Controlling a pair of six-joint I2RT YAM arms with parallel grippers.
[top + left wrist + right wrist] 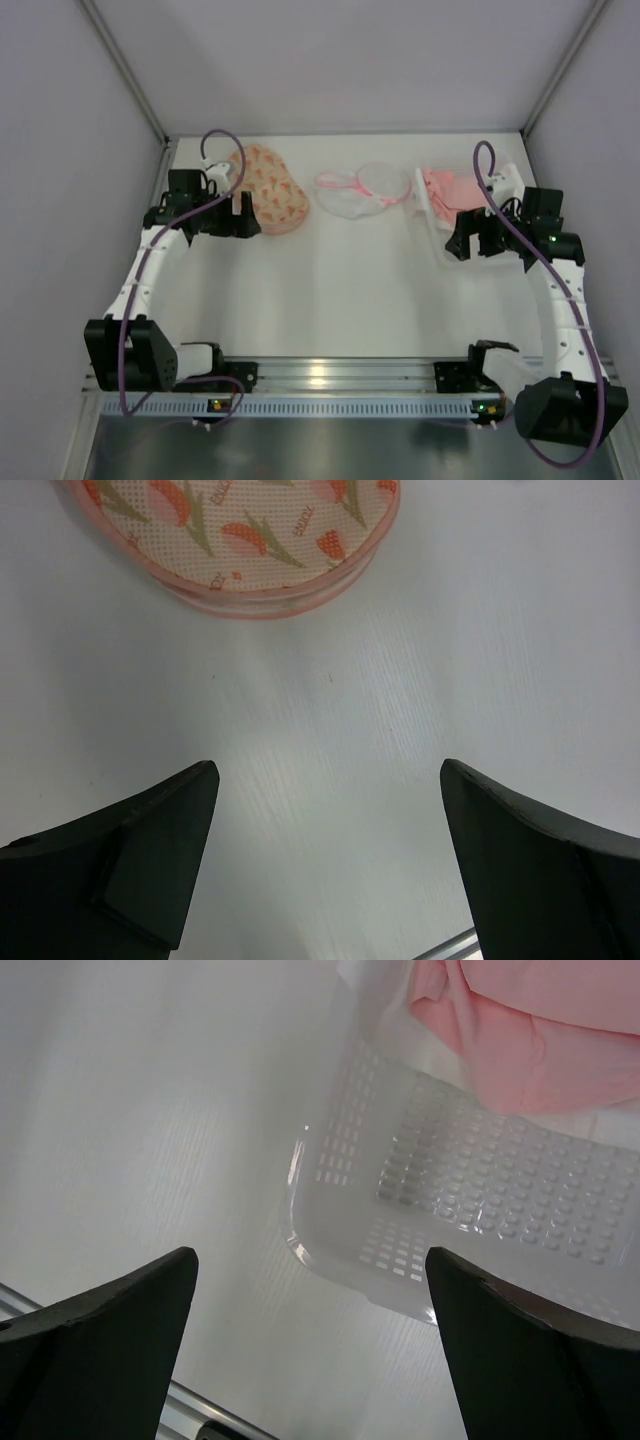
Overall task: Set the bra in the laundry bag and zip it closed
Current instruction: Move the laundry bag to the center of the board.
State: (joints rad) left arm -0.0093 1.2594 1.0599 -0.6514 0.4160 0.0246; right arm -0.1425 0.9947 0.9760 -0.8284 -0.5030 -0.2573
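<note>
The laundry bag (269, 188), a closed peach case with red-orange print and pink edging, lies at the back left; its near end shows in the left wrist view (250, 540). My left gripper (243, 222) is open and empty, just in front of the bag (330, 810). The salmon-pink bra (450, 186) lies in the clear plastic tray (441, 235) at the back right, also seen in the right wrist view (530, 1040). My right gripper (470, 243) is open and empty above the tray's near corner (310, 1305).
A white mesh round pouch with pink rim (362, 190) lies between the bag and the tray. The perforated tray wall (480, 1210) is in front of my right fingers. Side walls close in left and right; a metal rail (330, 375) runs along the near edge.
</note>
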